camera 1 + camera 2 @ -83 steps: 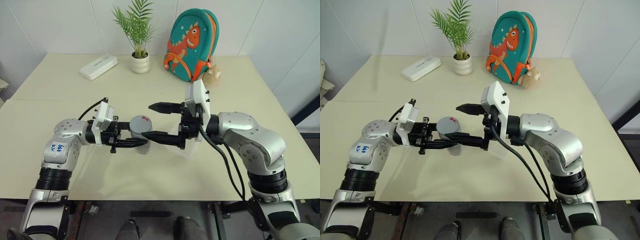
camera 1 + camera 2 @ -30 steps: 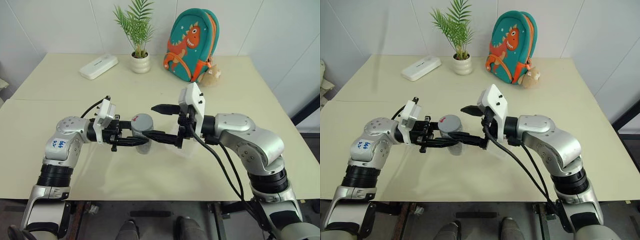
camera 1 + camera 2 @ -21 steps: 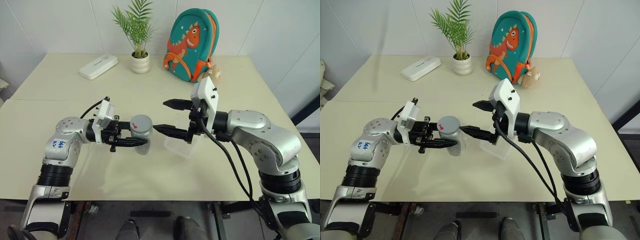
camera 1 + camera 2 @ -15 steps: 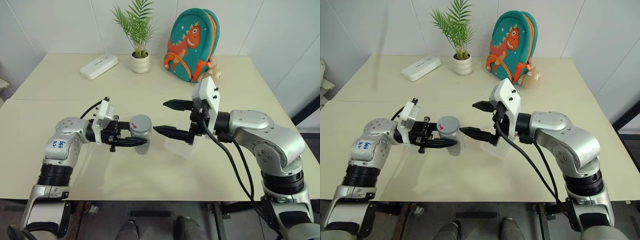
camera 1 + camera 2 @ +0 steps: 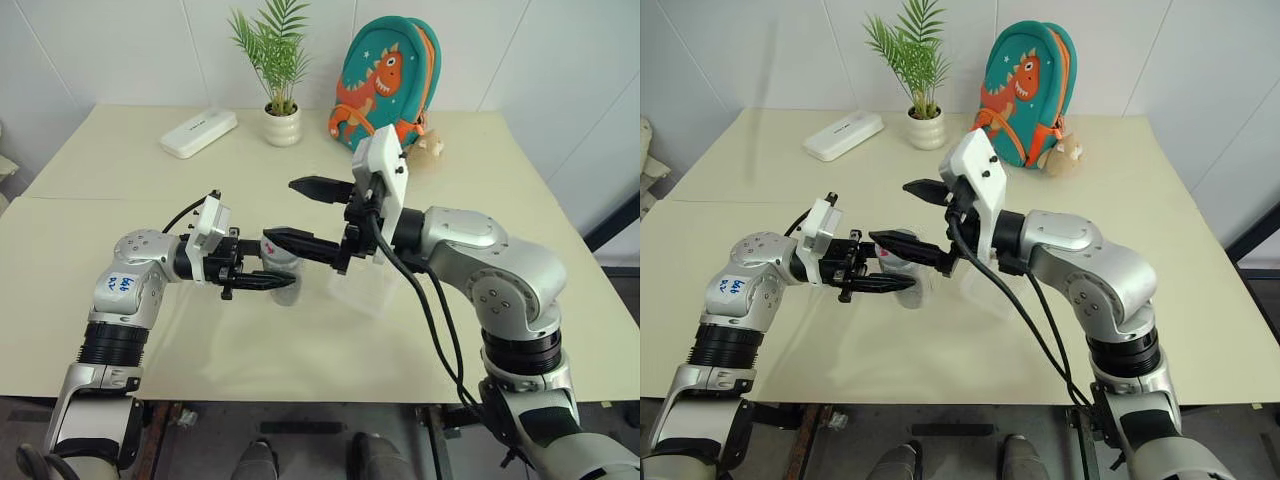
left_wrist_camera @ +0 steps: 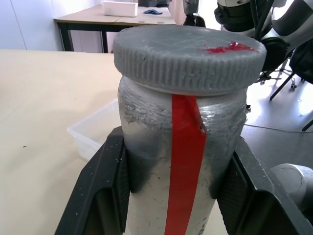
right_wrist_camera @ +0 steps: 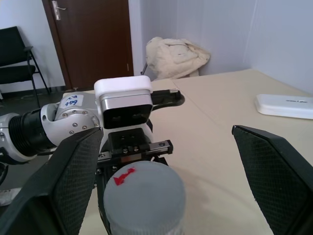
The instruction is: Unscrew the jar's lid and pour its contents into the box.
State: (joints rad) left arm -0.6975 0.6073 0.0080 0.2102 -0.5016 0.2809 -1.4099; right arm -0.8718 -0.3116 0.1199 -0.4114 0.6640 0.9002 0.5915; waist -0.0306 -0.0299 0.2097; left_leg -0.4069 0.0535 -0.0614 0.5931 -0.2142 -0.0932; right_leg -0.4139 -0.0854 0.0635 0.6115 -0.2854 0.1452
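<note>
Right gripper (image 7: 161, 196), wide open, brackets lid (image 7: 144, 196) from the side; we've got jar (image 6: 181, 166) upright, clamped in left gripper (image 6: 178, 191).

I see a cream table (image 5: 120, 330) against white tiled walls (image 5: 120, 50). At my twelve o'clock stand a potted plant (image 5: 280, 100) and dinosaur backpack (image 5: 385, 85); a white case (image 5: 198, 133) lies at eleven. A dark brown door (image 7: 93, 36) shows elsewhere.

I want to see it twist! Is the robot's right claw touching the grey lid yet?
Apart. In the right wrist view, the right gripper has its fingers spread wide, with bare table between them and the lid.
</note>
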